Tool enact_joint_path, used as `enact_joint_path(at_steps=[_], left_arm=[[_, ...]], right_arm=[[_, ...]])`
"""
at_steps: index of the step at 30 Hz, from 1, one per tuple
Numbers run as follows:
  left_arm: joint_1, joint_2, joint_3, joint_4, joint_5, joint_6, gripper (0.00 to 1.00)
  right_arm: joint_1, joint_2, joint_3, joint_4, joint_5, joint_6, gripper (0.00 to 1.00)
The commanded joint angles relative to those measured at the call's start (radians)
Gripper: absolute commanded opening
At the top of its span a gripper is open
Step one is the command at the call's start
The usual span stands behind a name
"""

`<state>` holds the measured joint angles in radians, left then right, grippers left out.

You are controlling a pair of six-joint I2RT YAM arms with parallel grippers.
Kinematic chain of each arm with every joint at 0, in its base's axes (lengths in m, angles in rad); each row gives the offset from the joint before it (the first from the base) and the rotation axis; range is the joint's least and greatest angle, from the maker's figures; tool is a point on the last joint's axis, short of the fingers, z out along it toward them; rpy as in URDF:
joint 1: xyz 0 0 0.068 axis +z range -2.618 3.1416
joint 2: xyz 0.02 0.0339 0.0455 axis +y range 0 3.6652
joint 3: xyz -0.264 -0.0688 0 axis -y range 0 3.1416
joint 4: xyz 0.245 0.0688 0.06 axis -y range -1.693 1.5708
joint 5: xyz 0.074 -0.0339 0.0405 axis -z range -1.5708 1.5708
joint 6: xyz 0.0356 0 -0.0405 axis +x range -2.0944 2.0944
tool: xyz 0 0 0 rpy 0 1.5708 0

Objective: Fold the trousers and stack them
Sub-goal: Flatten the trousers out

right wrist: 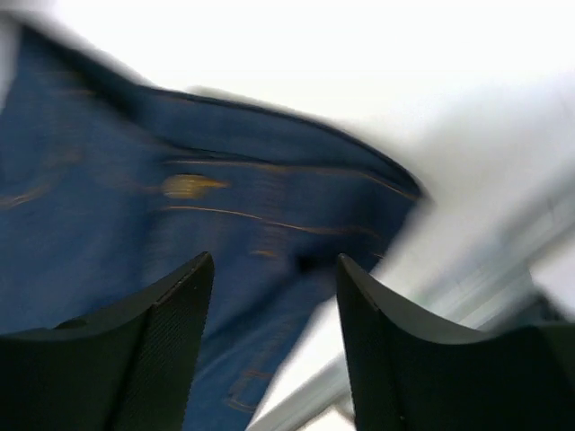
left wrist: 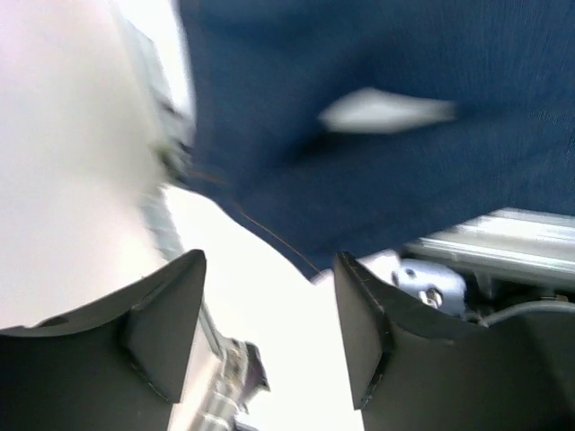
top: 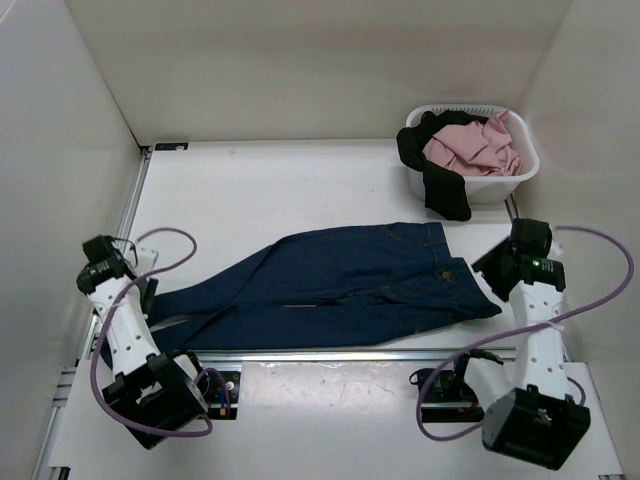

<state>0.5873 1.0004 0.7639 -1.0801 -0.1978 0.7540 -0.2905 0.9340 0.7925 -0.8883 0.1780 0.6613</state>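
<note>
top external view: the trousers (top: pixel 340 285) lie flat along the near part of the table (top: pixel 280 190), with the waistband to the right and the legs running left, parting slightly toward the hems. the left gripper (top: pixel 148 292) hangs just beside the hem end, and the right gripper (top: pixel 488 272) just beside the waistband corner. left wrist view (blurred): the fingers (left wrist: pixel 171 314) are spread with nothing between them, and the denim edge lies ahead of the tips, apart from them. right wrist view (blurred): the fingers (right wrist: pixel 171 323) are likewise parted and empty, with stitched denim filling only the left part of the field beyond them.

the step in hand is judged to be taking hold of both ends for a lengthwise fold. to do it well, each gripper should come down over the cloth edge so that every layer sits between the pads. both should close at the outer corners rather than mid-panel, lift together, and keep the cloth taut so the legs stay aligned as the hems travel toward the waistband.
</note>
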Motion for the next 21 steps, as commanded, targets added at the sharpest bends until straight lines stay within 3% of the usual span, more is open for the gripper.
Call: enact_joint_path(at_steps=[1, 5, 12, 14, 15, 16, 17, 18, 21], left_arm=[[0.005, 0.044, 0.153, 0.015, 0.130, 0.062, 0.71], [-0.076, 0.170, 0.105, 0.087, 0.094, 0.062, 0.71], [-0.173, 0.297, -0.014, 0.204, 0.041, 0.076, 0.77], [-0.173, 0.364, -0.034, 0.250, -0.004, 0.061, 0.67], [-0.173, 0.388, -0.034, 0.267, -0.017, 0.061, 0.57], [-0.173, 0.408, -0.034, 0.278, -0.017, 0.048, 0.43], [-0.173, 0.447, -0.005, 0.278, -0.026, 0.018, 0.14], [-0.173, 0.463, 0.068, 0.278, -0.012, 0.001, 0.14], [-0.182, 0.509, 0.257, 0.278, 0.058, -0.070, 0.14]], right_arm=[[0.150, -0.024, 0.108, 0.089, -0.015, -0.143, 0.63], [0.304, 0.073, 0.108, 0.164, 0.014, -0.152, 0.64], [0.326, 0.331, 0.077, 0.249, -0.098, -0.120, 0.62], [0.326, 0.394, 0.068, 0.272, -0.086, -0.095, 0.59], [0.326, 0.428, 0.059, 0.272, -0.086, -0.083, 0.55], [0.326, 0.442, 0.059, 0.285, -0.086, -0.069, 0.50], [0.326, 0.454, 0.059, 0.285, -0.086, -0.069, 0.45], [0.326, 0.475, 0.048, 0.302, -0.074, -0.054, 0.31], [0.326, 0.534, 0.048, 0.299, 0.001, -0.011, 0.07]])
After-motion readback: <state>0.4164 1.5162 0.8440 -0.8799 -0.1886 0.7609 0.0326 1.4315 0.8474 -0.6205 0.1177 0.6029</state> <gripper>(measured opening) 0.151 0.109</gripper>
